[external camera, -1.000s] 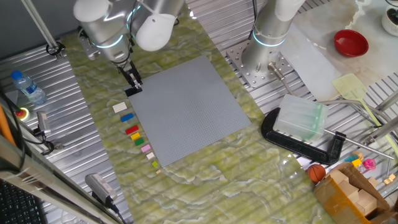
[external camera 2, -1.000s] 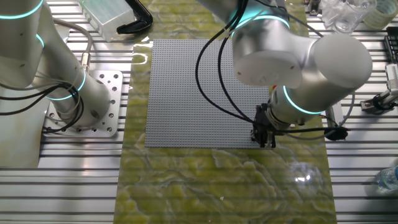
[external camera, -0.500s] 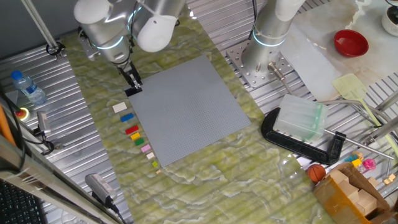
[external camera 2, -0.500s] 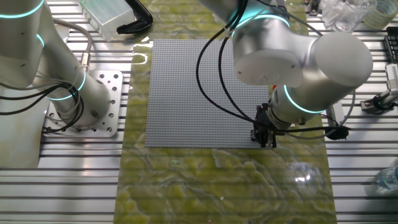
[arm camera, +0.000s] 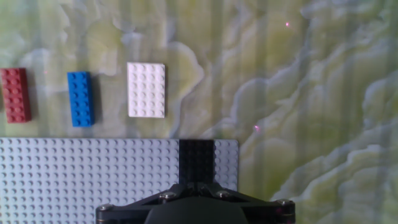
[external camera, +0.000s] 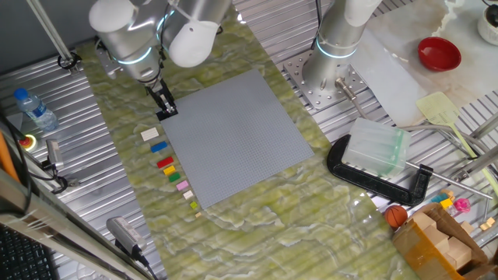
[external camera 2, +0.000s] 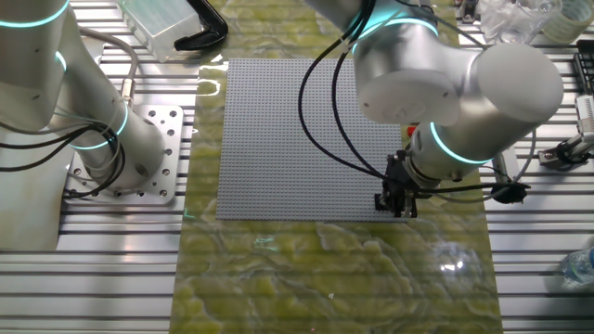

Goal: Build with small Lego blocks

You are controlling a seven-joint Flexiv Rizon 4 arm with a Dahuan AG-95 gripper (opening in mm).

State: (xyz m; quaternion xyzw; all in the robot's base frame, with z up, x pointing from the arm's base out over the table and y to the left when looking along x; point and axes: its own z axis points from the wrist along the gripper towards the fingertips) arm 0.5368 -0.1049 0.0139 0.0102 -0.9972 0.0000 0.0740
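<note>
Black brick (arm camera: 196, 160) sits on baseplate (arm camera: 81, 180) beneath the jaws.

I see the black brick (arm camera: 196, 160) sitting flat on a baseplate corner; white (arm camera: 146, 89), blue (arm camera: 80, 98) and red (arm camera: 15, 94) bricks lie flat alongside in a row.

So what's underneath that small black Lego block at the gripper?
The small black Lego block lies on the large grey studded baseplate, near its corner. The gripper covers its near end. Whether its studs are pressed in can't be seen.
</note>
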